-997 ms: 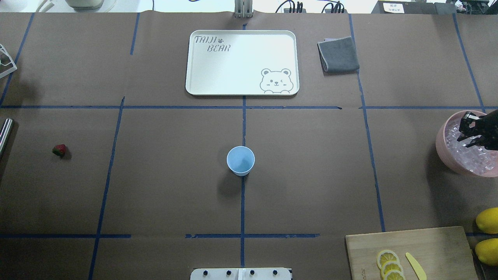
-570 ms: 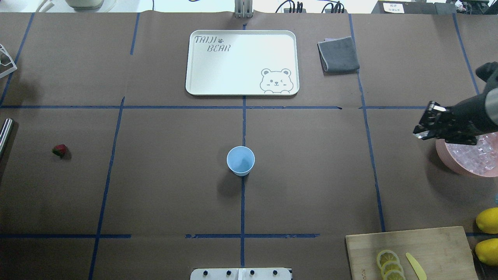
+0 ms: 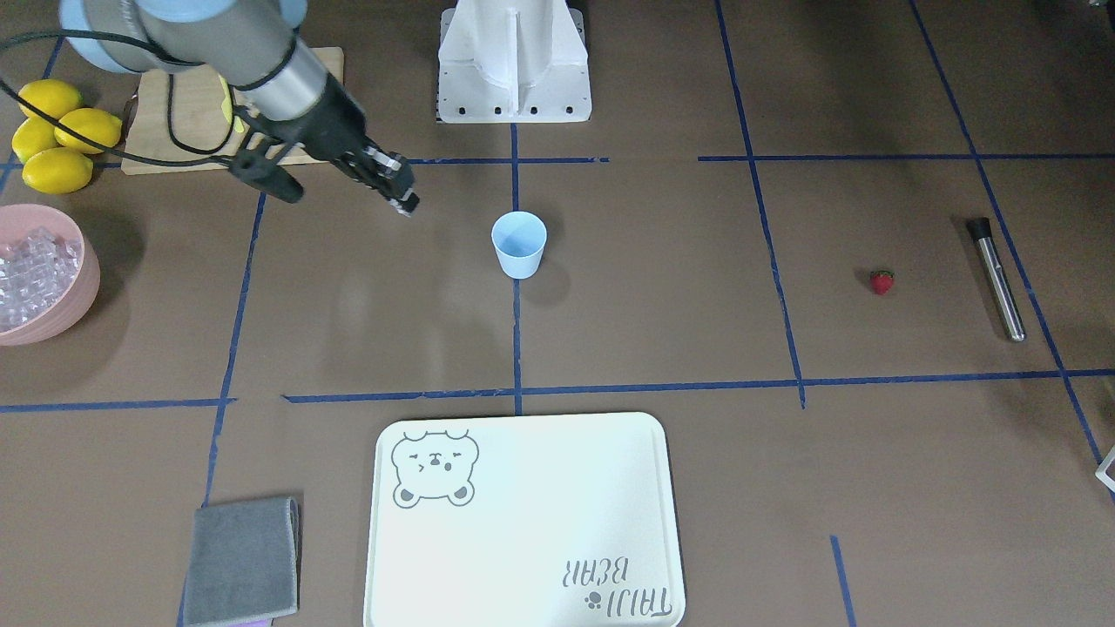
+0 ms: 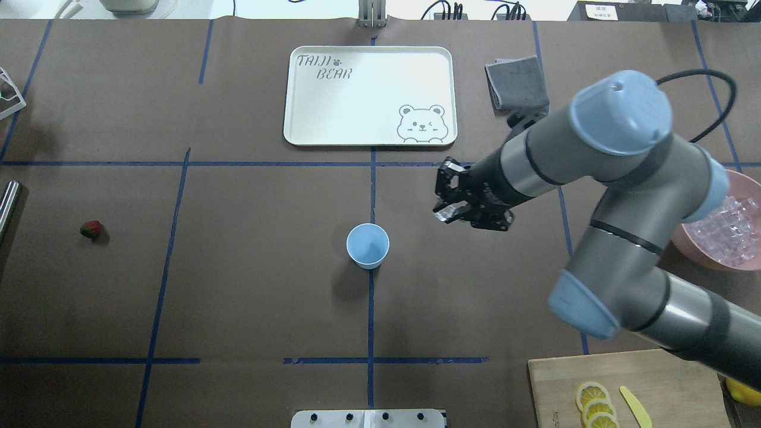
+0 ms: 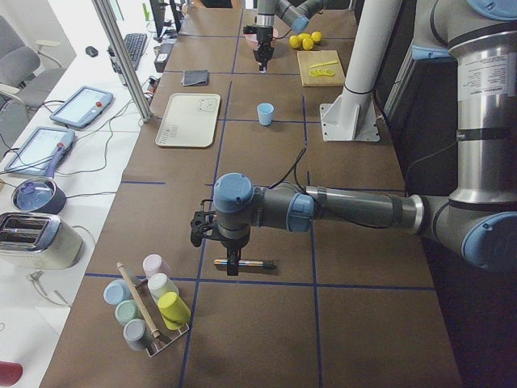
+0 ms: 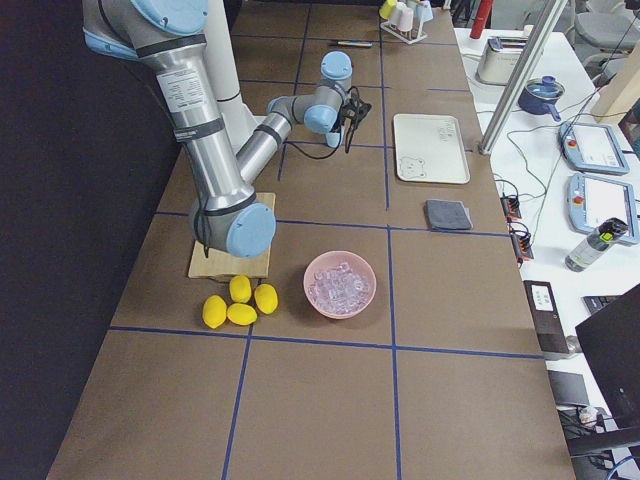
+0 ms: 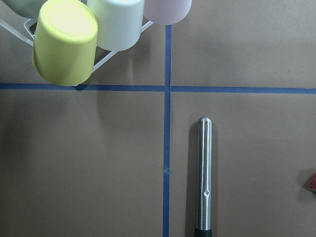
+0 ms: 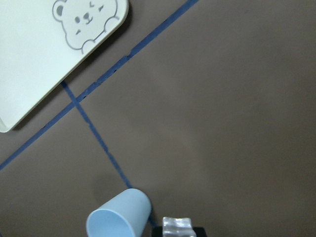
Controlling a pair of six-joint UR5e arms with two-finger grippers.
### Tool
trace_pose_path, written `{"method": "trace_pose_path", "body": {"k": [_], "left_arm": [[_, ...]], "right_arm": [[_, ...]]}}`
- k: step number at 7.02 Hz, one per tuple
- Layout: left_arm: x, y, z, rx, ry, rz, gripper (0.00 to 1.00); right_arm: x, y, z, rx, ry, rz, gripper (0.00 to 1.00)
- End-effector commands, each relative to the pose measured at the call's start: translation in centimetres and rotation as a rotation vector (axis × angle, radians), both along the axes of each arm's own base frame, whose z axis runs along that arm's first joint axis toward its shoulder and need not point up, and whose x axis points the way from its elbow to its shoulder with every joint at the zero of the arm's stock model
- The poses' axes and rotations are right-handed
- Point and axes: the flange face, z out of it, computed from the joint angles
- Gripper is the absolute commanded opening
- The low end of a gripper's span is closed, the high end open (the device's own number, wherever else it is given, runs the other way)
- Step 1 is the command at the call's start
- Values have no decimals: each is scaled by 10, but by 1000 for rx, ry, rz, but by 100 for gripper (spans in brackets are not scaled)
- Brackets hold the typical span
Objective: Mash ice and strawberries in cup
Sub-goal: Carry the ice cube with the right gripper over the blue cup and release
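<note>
The light-blue cup (image 4: 368, 245) stands upright at the table's middle, with nothing visible inside. My right gripper (image 4: 445, 209) hovers to its right and slightly beyond it, shut on a clear ice cube (image 8: 177, 226). The cup (image 8: 118, 217) shows at the bottom of the right wrist view, left of the cube. More ice (image 4: 728, 229) fills a pink bowl (image 4: 701, 252) at the right edge. A small red strawberry (image 4: 90, 229) lies far left. My left gripper (image 5: 231, 263) hangs over a metal muddler (image 7: 204, 173); whether it is open or shut cannot be told.
A white bear tray (image 4: 370, 95) and a folded grey cloth (image 4: 516, 82) lie at the far side. A wooden board (image 4: 654, 374) with lemon slices sits front right, whole lemons (image 3: 57, 131) beside it. A rack of cups (image 7: 79, 34) stands beyond the muddler.
My right arm has left the pink bowl and swung left across the table toward the cup, carrying an ice cube. The cup and strawberry have not moved.
</note>
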Motion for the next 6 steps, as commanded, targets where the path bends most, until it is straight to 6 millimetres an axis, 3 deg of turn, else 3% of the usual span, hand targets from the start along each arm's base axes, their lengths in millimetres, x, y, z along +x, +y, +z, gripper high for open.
{"method": "trace_pose_path", "body": {"k": [1, 2, 3, 6], "left_arm": [[0, 0, 0, 0, 1, 0, 100], [0, 5, 1, -3, 1, 0, 100], [0, 5, 1, -3, 1, 0, 100], [0, 5, 1, -1, 0, 0, 100]], "right_arm": [[-81, -5, -46, 0, 12, 39, 2], [-102, -15, -59, -7, 23, 40, 3], [-108, -14, -56, -17, 30, 35, 4], [-121, 5, -49, -23, 36, 1, 6]]}}
